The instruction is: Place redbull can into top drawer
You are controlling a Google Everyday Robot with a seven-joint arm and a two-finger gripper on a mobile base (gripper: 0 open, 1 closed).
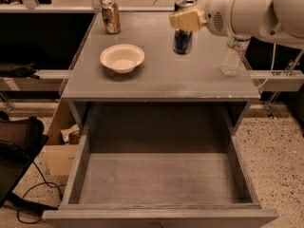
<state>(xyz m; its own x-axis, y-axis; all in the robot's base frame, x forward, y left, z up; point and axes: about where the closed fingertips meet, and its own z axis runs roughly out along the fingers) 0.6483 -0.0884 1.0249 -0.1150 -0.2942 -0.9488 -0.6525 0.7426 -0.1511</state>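
Observation:
The redbull can, slim and silver-and-blue with a shiny top, is held over the back of the grey cabinet top, lifted well clear of it. My gripper reaches in from the right and is shut on the can's upper part; one cream finger crosses its front. The top drawer is pulled wide open below the cabinet top, toward the camera, with nothing on its flat grey bottom. The gripper and can are behind and above the drawer.
A white bowl sits on the left of the cabinet top. An orange-brown can stands at the back left. A clear water bottle stands at the right, under my arm. A cardboard box lies on the floor at left, and a black bag on a black seat there.

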